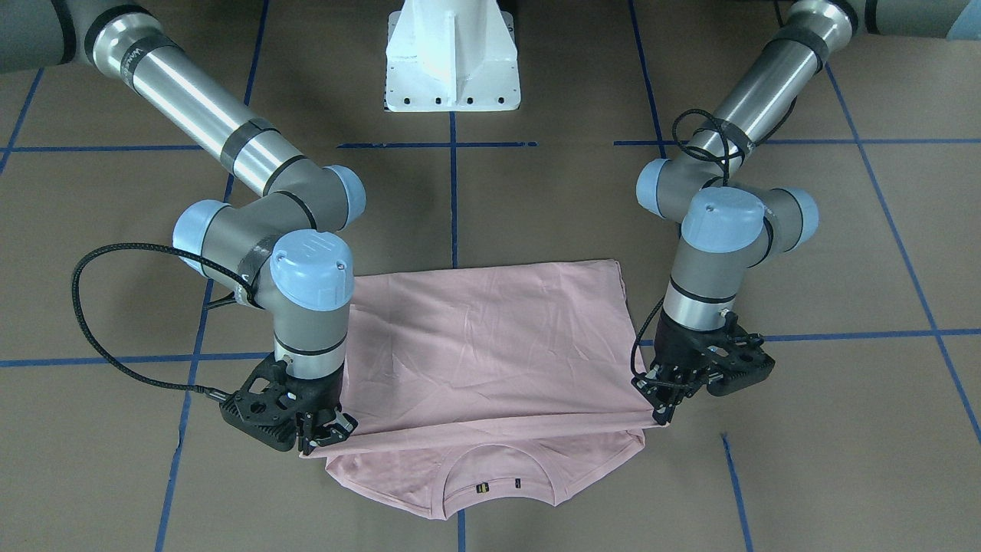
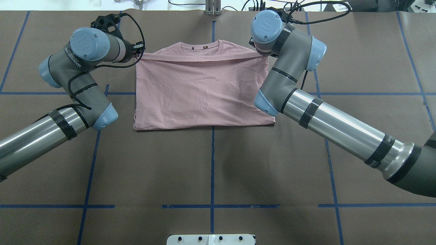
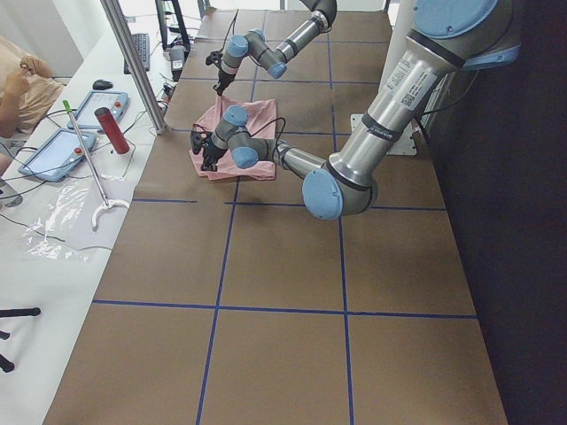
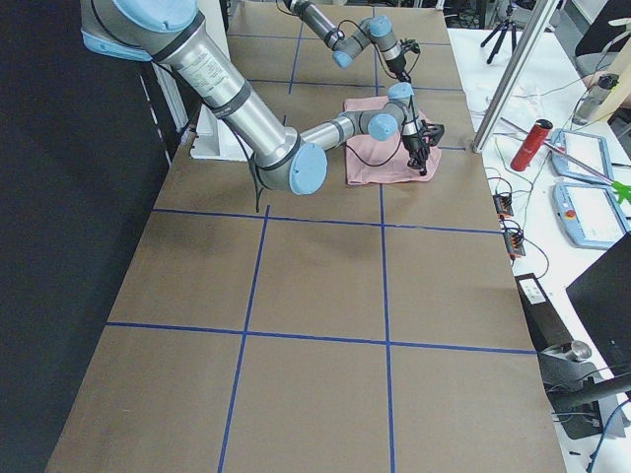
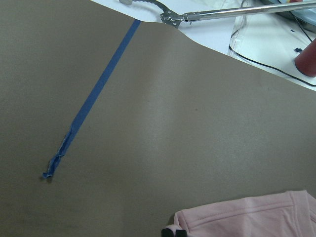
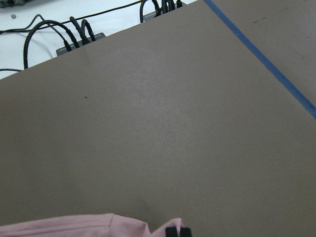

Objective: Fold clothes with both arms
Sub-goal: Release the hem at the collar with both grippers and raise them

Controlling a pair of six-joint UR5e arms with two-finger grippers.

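The pale pink T-shirt [image 1: 490, 345] lies plain side up on the brown table, its lower half folded over towards the collar [image 1: 498, 479]. The collar and shoulders stick out past the folded edge. My left gripper [image 1: 664, 416] is shut on the corner of that edge at the front-facing view's right, and the shirt corner [image 5: 247, 217] shows beside its fingertips [image 5: 174, 231]. My right gripper [image 1: 323, 443] is shut on the opposite corner, low over the table. In the overhead view the shirt [image 2: 201, 88] stretches between the left gripper [image 2: 139, 51] and the right wrist, which hides its gripper.
The white pedestal base [image 1: 452, 57] stands behind the shirt at the robot's side. Blue tape lines [image 1: 454, 192] grid the table. Beyond the far edge a white bench holds cables, tablets and a red bottle [image 3: 112, 130]; a person's arm [image 3: 22, 84] rests there.
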